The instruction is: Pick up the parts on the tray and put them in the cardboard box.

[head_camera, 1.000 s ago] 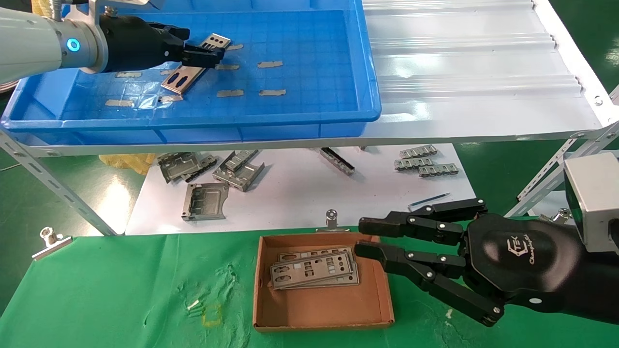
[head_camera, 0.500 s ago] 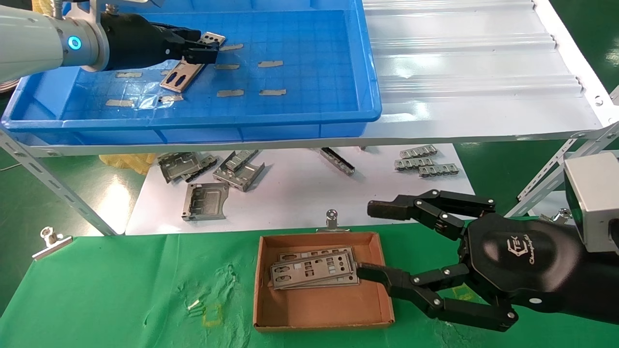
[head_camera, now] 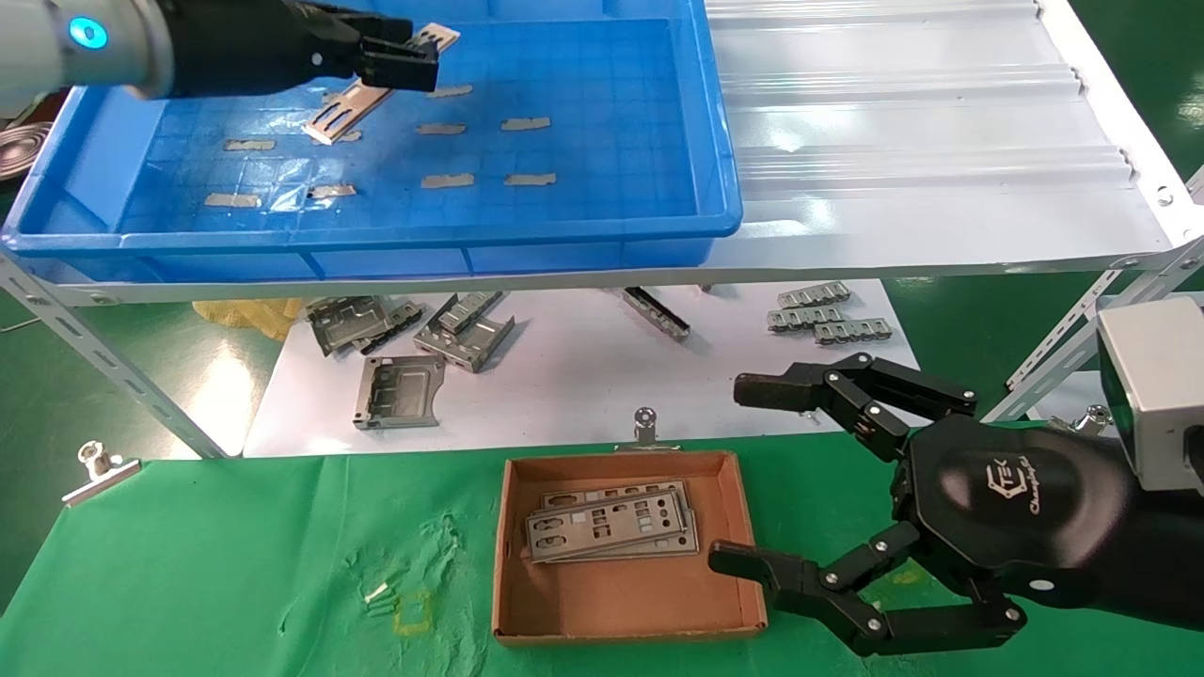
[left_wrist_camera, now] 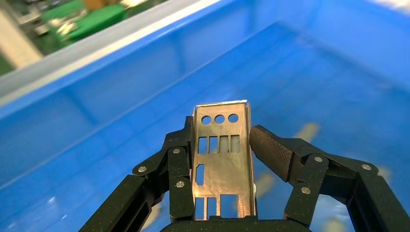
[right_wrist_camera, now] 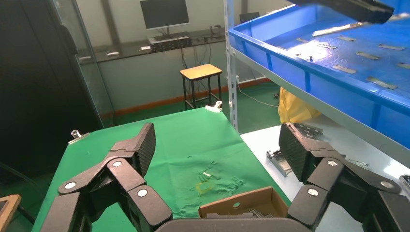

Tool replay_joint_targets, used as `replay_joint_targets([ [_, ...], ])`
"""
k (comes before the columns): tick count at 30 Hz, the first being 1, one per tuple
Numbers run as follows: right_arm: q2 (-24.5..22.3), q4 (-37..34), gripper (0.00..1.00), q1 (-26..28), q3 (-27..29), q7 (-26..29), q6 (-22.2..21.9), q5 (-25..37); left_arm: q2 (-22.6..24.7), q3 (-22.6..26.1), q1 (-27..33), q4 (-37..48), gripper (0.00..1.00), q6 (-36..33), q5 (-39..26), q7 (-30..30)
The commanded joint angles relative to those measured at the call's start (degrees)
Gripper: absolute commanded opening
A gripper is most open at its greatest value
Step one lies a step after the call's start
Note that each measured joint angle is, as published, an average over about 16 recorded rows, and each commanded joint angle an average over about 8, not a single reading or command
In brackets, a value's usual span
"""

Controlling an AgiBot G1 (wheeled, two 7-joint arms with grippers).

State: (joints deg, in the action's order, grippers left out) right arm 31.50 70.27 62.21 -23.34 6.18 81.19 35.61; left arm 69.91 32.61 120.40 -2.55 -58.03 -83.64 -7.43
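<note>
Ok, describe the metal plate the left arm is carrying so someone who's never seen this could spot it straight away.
Look at the big blue tray on the white shelf, then its back middle, where the left gripper hangs over it. Pinched in its fingers is a thin silver plate with three round holes above rectangular slots. It is the only plate held in the air; the others lie stacked in the cardboard box.

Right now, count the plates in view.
3 at least: one in the left pincer above the tray, plate; two stacked in the box, top, lower. More may hide beneath.

"TEK" logo with cursive script beneath, on right gripper (head_camera: pixel 743 484) housing
</note>
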Motion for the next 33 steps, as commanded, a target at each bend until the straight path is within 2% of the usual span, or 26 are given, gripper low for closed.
replay_joint_targets([
  [1, 0.00, 0.00, 1.00, 0.00, 0.00, 0.00, 0.00, 0.00, -0.96, -0.53, 0.54, -0.56, 0.00, -3.01, 0.80, 0.60],
  [15, 0.00, 0.00, 1.00, 0.00, 0.00, 0.00, 0.00, 0.00, -4.88, -2.67, 2.01, -3.14, 0.00, -20.04, 4.46, 7.28],
  [24, 0.00, 0.00, 1.00, 0.00, 0.00, 0.00, 0.00, 0.00, -7.63, -3.31, 0.54, -7.19, 0.00, -31.25, 6.44, 9.29],
  [28, 0.00, 0.00, 1.00, 0.00, 0.00, 0.00, 0.00, 0.00, -8.84, -2.76, -2.35, -11.98, 0.00, -33.43, 8.33, 8.31],
  [33, 0.00, 0.00, 1.00, 0.00, 0.00, 0.00, 0.00, 0.00, -12.32, -0.66, -8.50, -24.32, 0.00, -33.72, 13.88, 3.49],
])
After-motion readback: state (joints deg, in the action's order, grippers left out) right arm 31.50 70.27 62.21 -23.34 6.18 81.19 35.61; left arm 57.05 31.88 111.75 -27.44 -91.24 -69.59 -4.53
